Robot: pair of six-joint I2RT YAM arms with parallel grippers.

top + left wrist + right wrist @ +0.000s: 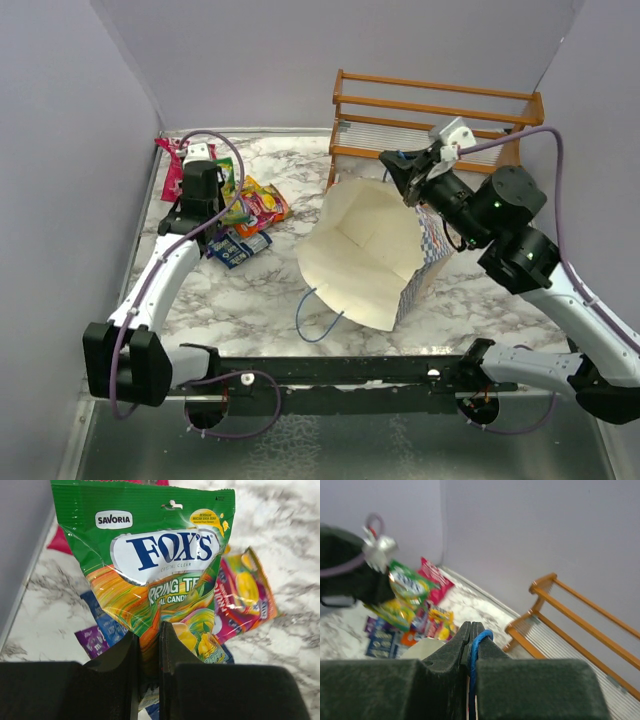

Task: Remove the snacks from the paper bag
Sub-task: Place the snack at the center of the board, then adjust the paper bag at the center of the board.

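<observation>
Holding the paper bag up by its blue cord handle on the counter's right half, apparently to keep the cream mouth tipped open toward the near-left, with right jaws closed tight on that cord. Hanging a green packet over the other snacks by the far-left corner, one long edge clamped in narrow left jaws.

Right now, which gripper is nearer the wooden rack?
Right. The right gripper sits just in front of the wooden rack; the left gripper, holding a green packet, is far to its left.
</observation>
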